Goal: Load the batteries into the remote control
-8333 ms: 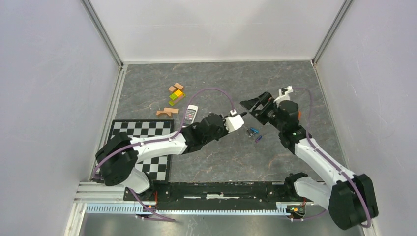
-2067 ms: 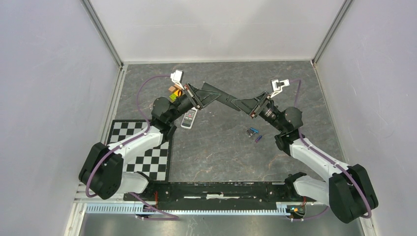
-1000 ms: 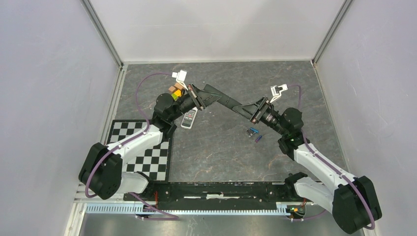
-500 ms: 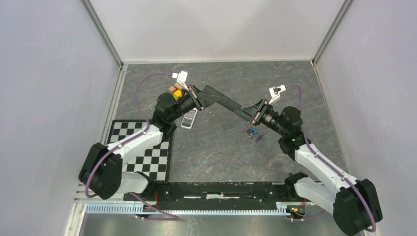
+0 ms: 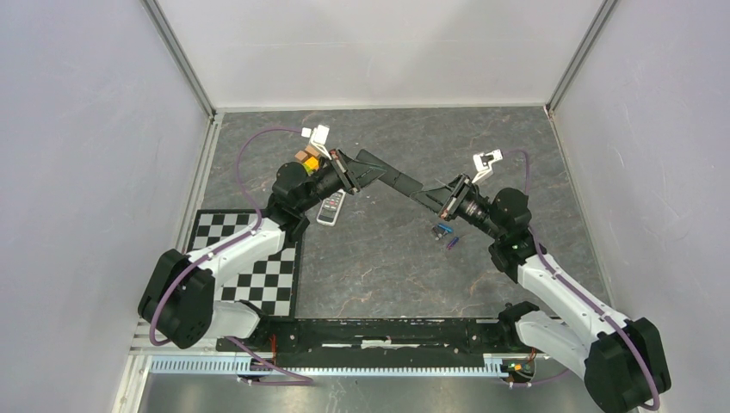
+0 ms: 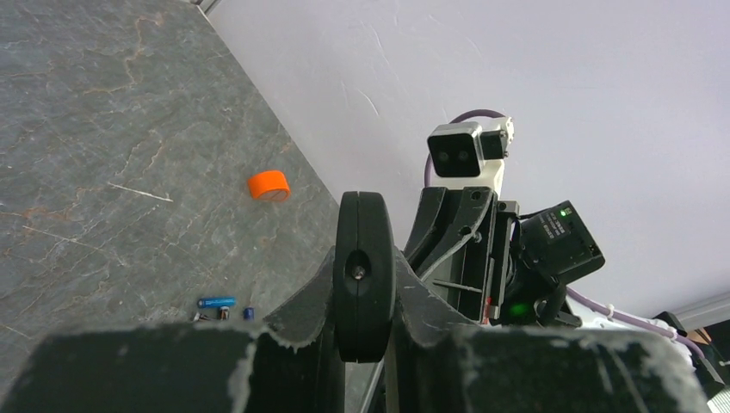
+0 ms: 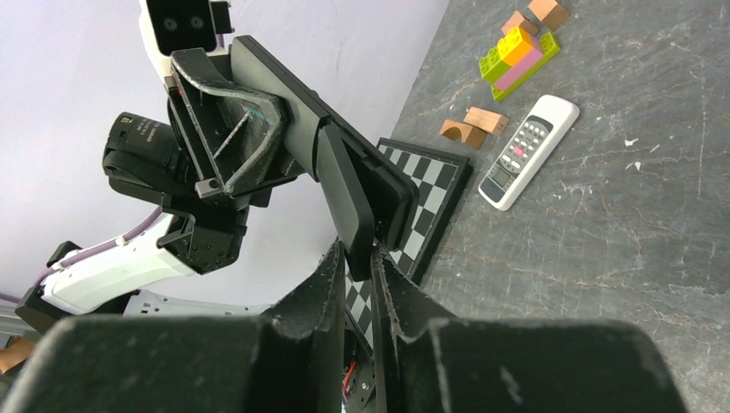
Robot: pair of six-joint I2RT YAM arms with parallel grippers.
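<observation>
4 batteries (image 5: 442,230) lie mid-table, just toward the near edge from the right gripper (image 5: 428,194), so that arm's nearer. The remote control (image 5: 330,207) sits beside the left gripper (image 5: 377,175). Both grippers are pinched narrow on the black bar (image 5: 403,182) tho.

Matt grey table (image 5: 387,267), smooth plastic remote control (image 7: 528,151), seemingly matt black bar (image 5: 398,180)

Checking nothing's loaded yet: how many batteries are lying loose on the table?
4: a blue battery, two dark ones against it and, just beside, a purple battery, all loose on the table. Others could be hidden.
</observation>
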